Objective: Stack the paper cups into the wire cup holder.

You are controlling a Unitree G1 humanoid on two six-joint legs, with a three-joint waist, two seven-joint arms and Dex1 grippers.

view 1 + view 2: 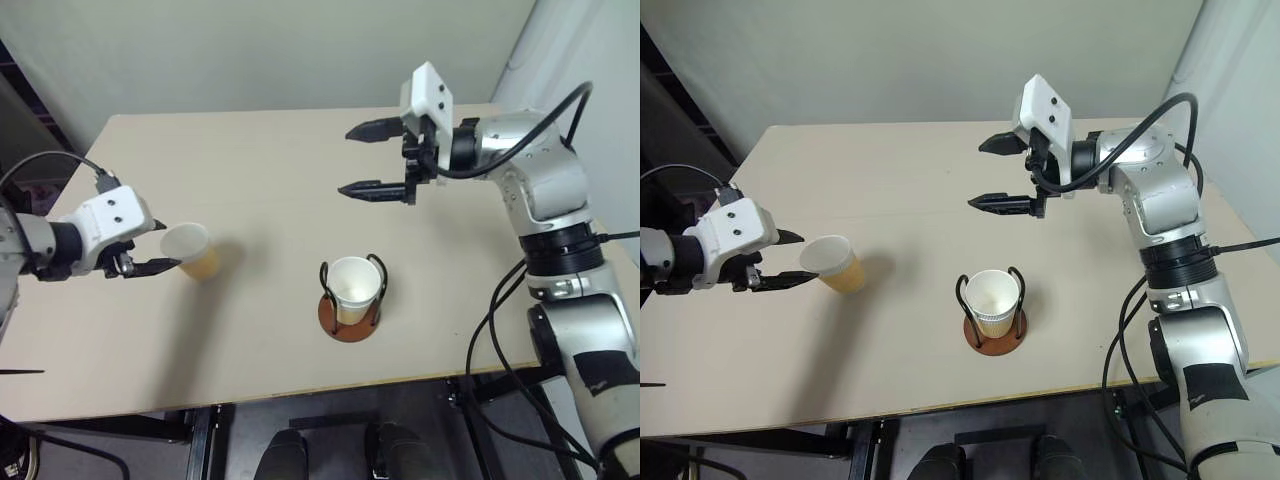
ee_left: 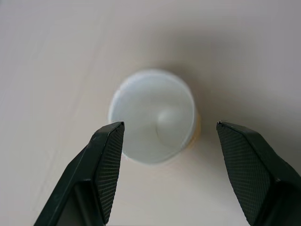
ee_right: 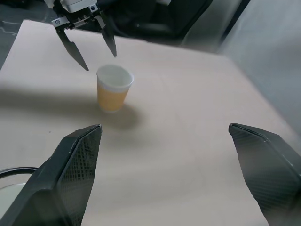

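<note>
— So, where are the cups?

— One cup [image 1: 353, 289] sits upright inside the wire holder [image 1: 351, 300], near the front middle of the bench [image 1: 250, 180]. Its white mouth shows between the black loops, and the brown disc base rests flat on the bench top. I can't tell whether more cups are nested under it.

— And the other?

— Another cup [image 1: 191, 250] stands on the bench well to the left of the holder, apparently upright, though the angle makes that hard to judge.

— What's the left gripper [image 1: 157, 247] doing?

— It's right at that loose cup, fingers [image 2: 106, 160] partly open, one on each side of the rim. I can't make out any contact with the cup.

— And the right gripper [image 1: 372, 158]?

— Up in the air over the far side of the bench, beyond the holder, pointing to the left. Its fingers [image 1: 375, 189] are wide apart, with nothing between them.
</note>
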